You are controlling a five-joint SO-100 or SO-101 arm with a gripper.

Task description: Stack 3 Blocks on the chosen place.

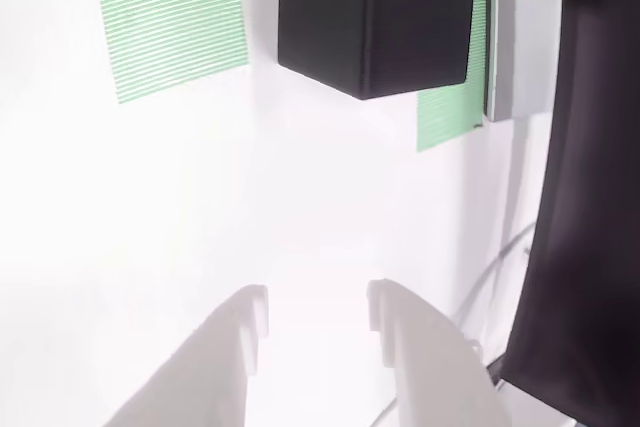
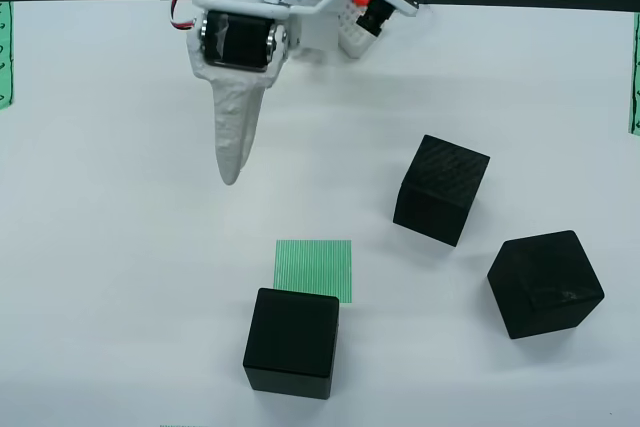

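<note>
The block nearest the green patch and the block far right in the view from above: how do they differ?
The near block overlaps the green striped patch at its lower edge and sits nearly square to the picture. The far-right block lies well clear of the patch, turned at an angle. Both are matte black cubes of like size, untouched by the pincer.

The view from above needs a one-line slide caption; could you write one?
White gripper hovers near the green striped square, with three black cubes unstacked on the white table.
</note>
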